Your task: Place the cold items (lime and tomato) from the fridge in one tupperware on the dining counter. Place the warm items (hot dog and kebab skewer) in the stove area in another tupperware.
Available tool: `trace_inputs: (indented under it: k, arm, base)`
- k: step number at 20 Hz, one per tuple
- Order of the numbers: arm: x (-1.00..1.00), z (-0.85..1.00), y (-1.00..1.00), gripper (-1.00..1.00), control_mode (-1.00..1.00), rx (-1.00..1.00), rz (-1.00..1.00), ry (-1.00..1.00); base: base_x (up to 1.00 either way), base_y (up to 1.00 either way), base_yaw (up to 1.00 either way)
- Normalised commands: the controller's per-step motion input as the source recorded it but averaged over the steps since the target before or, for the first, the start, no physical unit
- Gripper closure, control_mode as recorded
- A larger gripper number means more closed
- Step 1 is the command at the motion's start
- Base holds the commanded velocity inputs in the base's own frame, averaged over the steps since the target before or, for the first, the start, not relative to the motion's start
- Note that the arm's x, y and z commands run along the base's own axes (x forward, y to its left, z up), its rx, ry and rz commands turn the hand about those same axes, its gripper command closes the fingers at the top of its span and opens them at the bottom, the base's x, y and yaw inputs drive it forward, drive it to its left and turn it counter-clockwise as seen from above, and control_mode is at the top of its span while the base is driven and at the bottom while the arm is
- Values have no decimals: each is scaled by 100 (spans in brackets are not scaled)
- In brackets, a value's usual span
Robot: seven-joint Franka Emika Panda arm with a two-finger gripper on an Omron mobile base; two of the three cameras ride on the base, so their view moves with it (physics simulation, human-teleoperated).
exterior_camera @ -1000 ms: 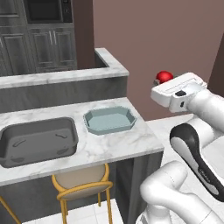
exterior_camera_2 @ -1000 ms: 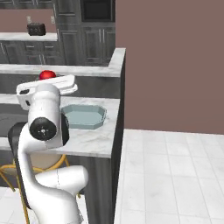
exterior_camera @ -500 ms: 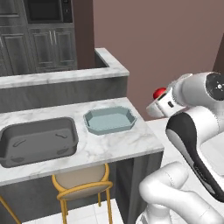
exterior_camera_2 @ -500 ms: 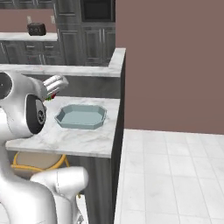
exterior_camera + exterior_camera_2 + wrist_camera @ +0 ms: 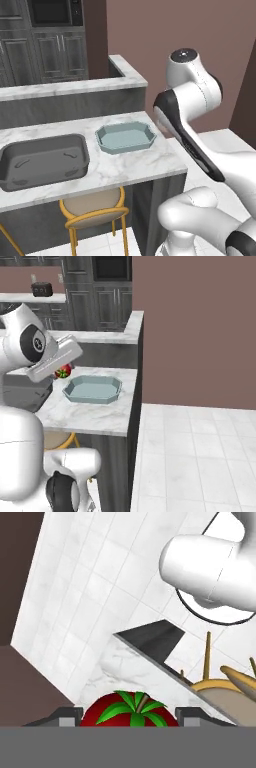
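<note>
hand view has the gripper (image 5: 128,718) clamped on one tomato (image 5: 128,711) (green calyx up) between two fingertips (image 5: 67,716). one blue tupperware (image 5: 92,389) and one grey tupperware (image 5: 44,161) sit on the dining counter (image 5: 120,167).

We've got the tupperware (image 5: 124,138) on the dining counter (image 5: 120,170), just right of the grey one. A stool (image 5: 95,209) sits underneath, and the tomato (image 5: 63,372) hangs above the counter left of the tupperware.
</note>
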Motion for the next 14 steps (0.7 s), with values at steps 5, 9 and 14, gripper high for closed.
trace_inputs:
  k: [5, 9, 14]
  arm:
    - [76, -64, 0, 100, -100, 0, 1, 1]
    - [97, -46, 0, 100, -100, 0, 4, 10]
    - [100, -44, 0, 100, -100, 0, 5, 19]
  base:
    - [0, 0, 0]
    - [0, 0, 0]
    - [0, 0, 0]
